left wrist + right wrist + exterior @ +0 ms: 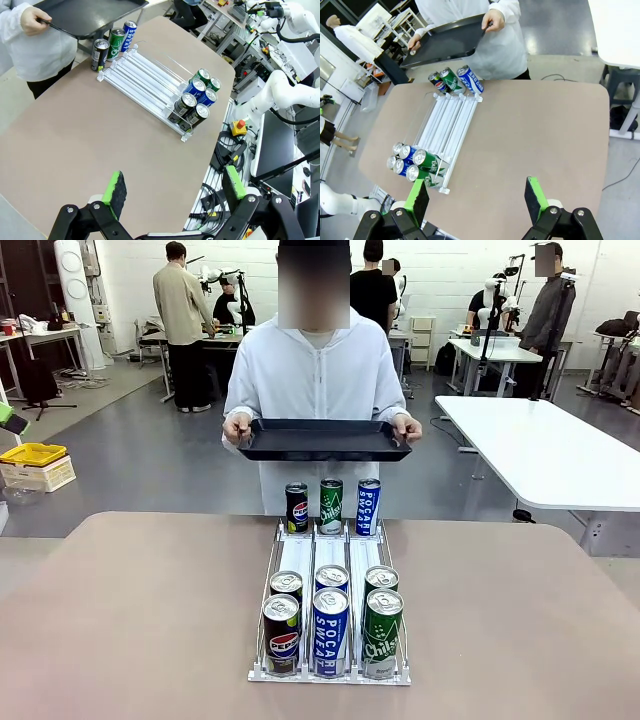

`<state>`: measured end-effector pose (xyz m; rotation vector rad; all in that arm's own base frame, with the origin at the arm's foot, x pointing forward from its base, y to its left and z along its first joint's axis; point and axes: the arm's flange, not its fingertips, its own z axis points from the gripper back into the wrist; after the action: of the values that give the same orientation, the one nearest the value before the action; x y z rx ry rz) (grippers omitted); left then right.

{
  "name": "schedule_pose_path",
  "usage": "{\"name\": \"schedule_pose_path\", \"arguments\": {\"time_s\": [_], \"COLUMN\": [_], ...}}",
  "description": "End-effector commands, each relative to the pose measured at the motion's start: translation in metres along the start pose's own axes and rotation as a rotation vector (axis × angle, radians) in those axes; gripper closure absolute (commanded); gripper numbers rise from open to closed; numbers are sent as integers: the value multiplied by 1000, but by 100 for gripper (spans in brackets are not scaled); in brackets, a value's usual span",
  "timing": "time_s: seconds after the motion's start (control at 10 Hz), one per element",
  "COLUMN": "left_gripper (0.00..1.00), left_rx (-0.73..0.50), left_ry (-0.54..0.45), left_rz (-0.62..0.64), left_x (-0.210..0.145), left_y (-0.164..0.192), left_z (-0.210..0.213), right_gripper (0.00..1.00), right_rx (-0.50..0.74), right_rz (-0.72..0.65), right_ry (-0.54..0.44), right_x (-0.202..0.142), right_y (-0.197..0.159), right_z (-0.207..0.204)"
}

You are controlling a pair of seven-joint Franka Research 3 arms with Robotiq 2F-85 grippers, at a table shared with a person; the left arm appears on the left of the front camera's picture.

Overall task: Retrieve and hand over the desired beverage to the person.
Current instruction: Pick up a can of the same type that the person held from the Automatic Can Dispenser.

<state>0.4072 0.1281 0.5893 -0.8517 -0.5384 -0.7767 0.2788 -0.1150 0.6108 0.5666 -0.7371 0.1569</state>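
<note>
Got left gripper (174, 171) and right gripper (476, 180) up above the table (130, 620), jaws wide apart, holding nothing. Got cans (330, 630) lined in the rack (296, 558) (Pepsi, Pocari, Chilsung), near the tray (325, 440) held by the person (315, 370).

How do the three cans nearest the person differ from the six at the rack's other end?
The three far drink cans stand in one row at the far end of the clear plastic rack; the six near cans fill its near end, two per lane. Left to right, the far cans run black Pepsi, green Chilsung, blue Pocari Sweat; the near cans run Pepsi, Pocari Sweat, Chilsung. Both sets stand upright.
</note>
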Motion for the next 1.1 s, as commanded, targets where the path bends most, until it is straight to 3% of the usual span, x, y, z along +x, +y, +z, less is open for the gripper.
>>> {"name": "schedule_pose_path", "arguments": {"time_s": [0.0,1.0], "left_gripper": [0,0], "left_rx": [-8,-8], "left_ry": [-4,-4], "left_rz": [4,4], "left_x": [2,2], "left_y": [0,0], "left_z": [2,2], "right_gripper": [0,0], "right_rx": [25,25], "right_rz": [7,7], "right_ry": [-4,-4], "right_x": [0,0], "right_y": [-1,-1], "right_z": [-1,-1]}}
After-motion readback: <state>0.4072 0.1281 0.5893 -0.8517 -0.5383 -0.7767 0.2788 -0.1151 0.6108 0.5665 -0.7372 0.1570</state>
